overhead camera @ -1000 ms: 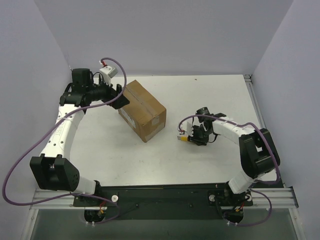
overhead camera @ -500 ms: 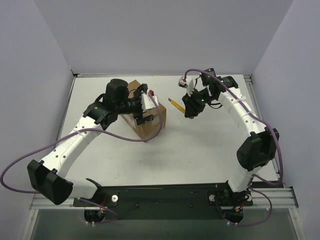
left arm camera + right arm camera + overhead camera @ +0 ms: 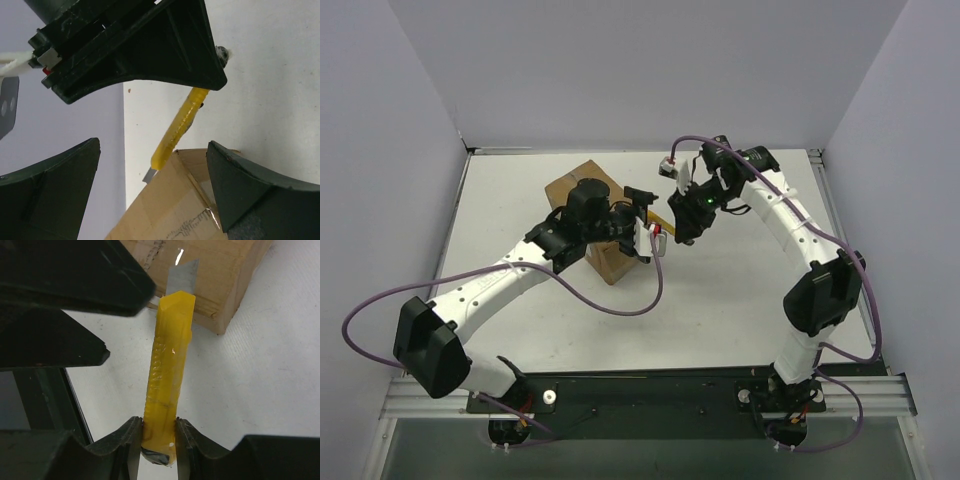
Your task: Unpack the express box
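Observation:
The express box [image 3: 570, 188], a brown cardboard carton, lies left of centre, half hidden under my left arm. My left gripper [image 3: 642, 222] is open at the box's right end. In the left wrist view its fingers [image 3: 50, 192] stand wide on either side of the taped box top [image 3: 175, 212]. My right gripper [image 3: 678, 228] is shut on the yellow utility knife [image 3: 660, 219]. In the right wrist view [image 3: 159, 422] it grips the knife [image 3: 167, 355] by the tail end. The bare blade [image 3: 180, 276] is in the air above the box's edge [image 3: 220, 275].
White table [image 3: 720, 310] with grey walls on three sides and a metal rail along the right edge [image 3: 835, 215]. The two grippers are very close together at the box's right end. My left gripper's black body [image 3: 60, 285] fills the upper left of the right wrist view.
My left gripper has swung from the box's far-left side across to its right end. My right gripper carried the knife from the table's right side up and then left to the box's edge.

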You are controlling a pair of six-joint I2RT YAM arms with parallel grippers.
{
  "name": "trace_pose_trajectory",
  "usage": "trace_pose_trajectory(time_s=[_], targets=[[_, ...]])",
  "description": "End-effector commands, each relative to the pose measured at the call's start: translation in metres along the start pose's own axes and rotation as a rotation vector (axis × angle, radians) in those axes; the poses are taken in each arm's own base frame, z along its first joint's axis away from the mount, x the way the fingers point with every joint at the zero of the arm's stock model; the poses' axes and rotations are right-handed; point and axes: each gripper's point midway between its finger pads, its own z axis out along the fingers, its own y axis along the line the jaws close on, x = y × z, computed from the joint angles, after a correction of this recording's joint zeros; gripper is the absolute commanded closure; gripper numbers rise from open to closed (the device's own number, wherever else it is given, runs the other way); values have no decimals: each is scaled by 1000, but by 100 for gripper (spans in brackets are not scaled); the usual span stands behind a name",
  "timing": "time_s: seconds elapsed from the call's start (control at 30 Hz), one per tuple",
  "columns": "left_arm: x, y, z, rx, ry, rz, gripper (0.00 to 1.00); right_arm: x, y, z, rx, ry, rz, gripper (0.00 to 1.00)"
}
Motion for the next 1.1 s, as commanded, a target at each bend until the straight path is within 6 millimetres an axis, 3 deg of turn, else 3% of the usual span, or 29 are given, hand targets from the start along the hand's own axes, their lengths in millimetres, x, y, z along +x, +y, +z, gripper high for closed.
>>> trace_pose_trajectory(time_s=[0.0,0.17,0.4,0.5,0.57,0.6,0.63,0.7,0.73,0.77,0.83,0.87,0.9,0.97,1.03,1.07], targets=[[-4,15,11,-50,-26,151,3,-1,16,-11,-20,7,-46,100],[3,10,22,-41,-28,210,4,-4,19,-10,-19,9,-83,100],[9,-1,29,3,-30,252,26,-4,21,-8,-35,8,-77,100],[9,-1,30,13,-27,243,48,-5,20,-7,-37,8,-76,100],[12,-2,30,9,-19,227,90,-5,20,-7,-38,7,-73,100],[10,2,29,-12,-25,224,100,-5,19,-7,-35,7,-69,99],[10,3,29,-25,-26,211,100,-7,18,-9,-28,2,-71,98],[13,7,28,-42,-8,155,100,-13,15,-17,-3,-18,-80,86],[13,10,27,-46,-2,125,100,-20,9,-28,20,-58,-72,79],[6,22,23,-69,-11,50,100,-32,7,-40,46,-120,-84,65],[8,26,17,-46,-6,-71,100,-47,-6,-66,94,-242,-4,52],[3,29,14,-38,-18,-175,100,-61,-10,-82,141,-330,-25,38],[-6,33,10,-1,-39,-236,100,-66,-11,-91,148,-380,-24,32],[-11,43,0,17,-59,-397,100,-72,-16,-110,191,-475,-29,20],[-24,55,-7,55,-120,-511,100,-77,-11,-119,185,-523,-51,17],[-18,60,-14,56,-126,-633,100,-77,-9,-120,172,-532,-49,18]])
